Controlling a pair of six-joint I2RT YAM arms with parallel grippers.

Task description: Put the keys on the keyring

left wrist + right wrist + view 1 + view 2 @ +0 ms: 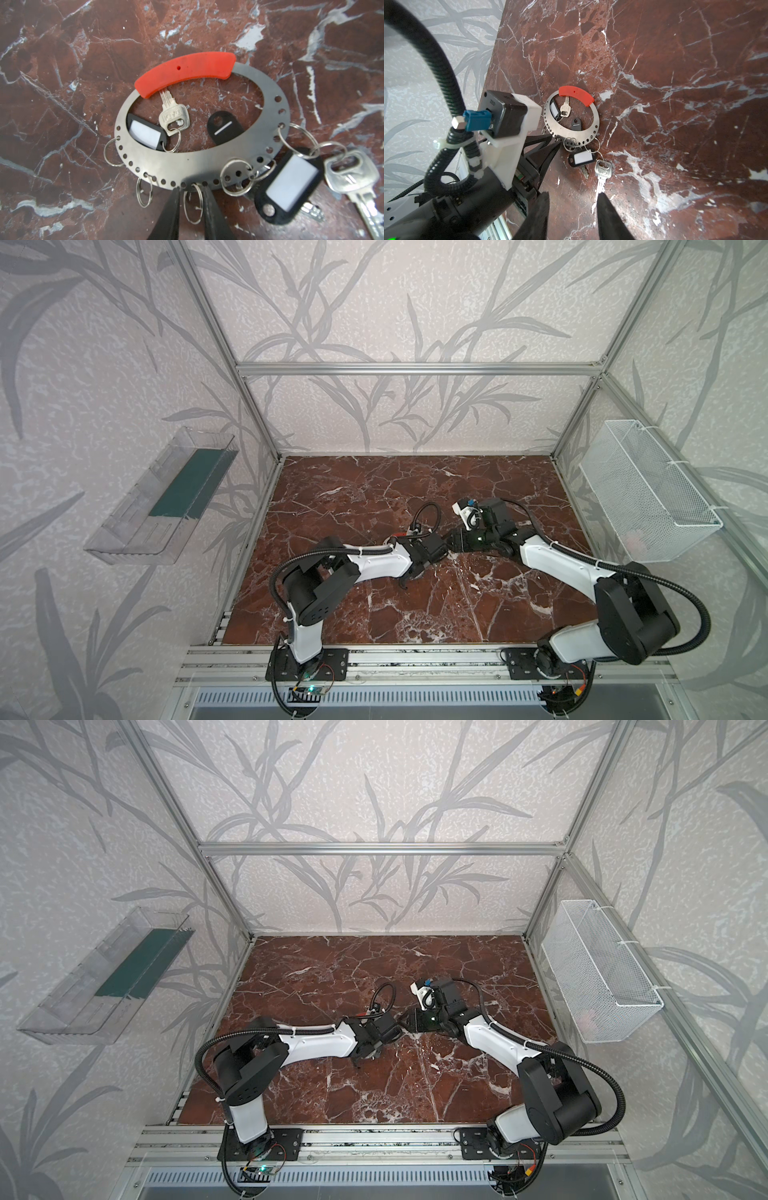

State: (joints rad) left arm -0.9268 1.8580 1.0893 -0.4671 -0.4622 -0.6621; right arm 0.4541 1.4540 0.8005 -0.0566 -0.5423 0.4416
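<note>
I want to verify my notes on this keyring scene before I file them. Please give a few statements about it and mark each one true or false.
1. The large flat grey metal keyring with a red arc lies on the red-brown marble tabletop. True.
2. The right gripper holds a key in its jaws. False: the jaws are open and empty, away from the keyring.
3. A small silvery key with a black tag shows within the keyring's opening. True.
4. The left gripper has its jaws at the red arc. False: they flank a small wire ring on the opposite edge.
</note>
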